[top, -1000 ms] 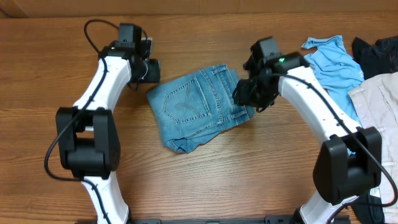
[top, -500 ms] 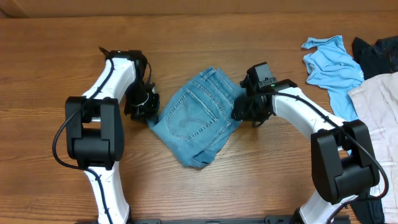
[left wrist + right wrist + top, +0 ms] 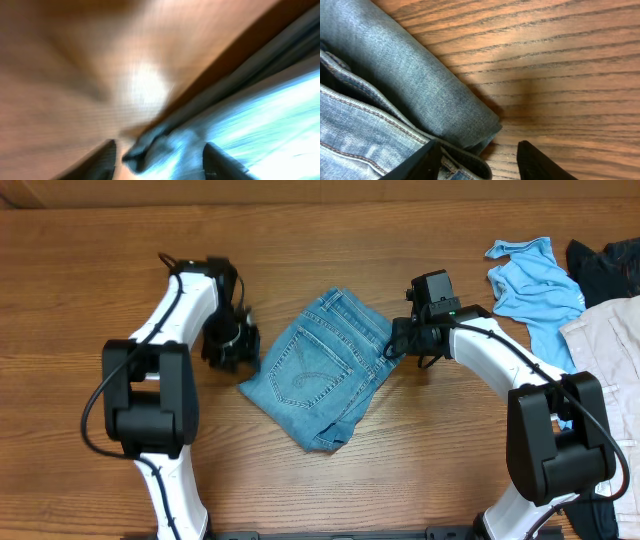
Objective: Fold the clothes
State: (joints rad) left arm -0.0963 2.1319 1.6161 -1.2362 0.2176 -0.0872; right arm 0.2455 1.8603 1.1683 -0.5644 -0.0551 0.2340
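The clothes are light-blue jeans, folded into a compact bundle with a back pocket facing up, lying mid-table. My left gripper sits at the bundle's left corner. In the blurred left wrist view it is open, with a denim corner lying loose between the fingers. My right gripper is at the bundle's right edge. Seen from the right wrist, it is open astride the folded denim edge, its left finger over the cloth and its right finger over bare wood.
A light-blue shirt, a dark garment and a beige garment lie piled at the right end of the wooden table.
The bundle has turned and slid slightly toward the front. The left arm came down to its left corner, closed briefly, then opened again. The right gripper opened wider and shifted to the bundle's right edge.
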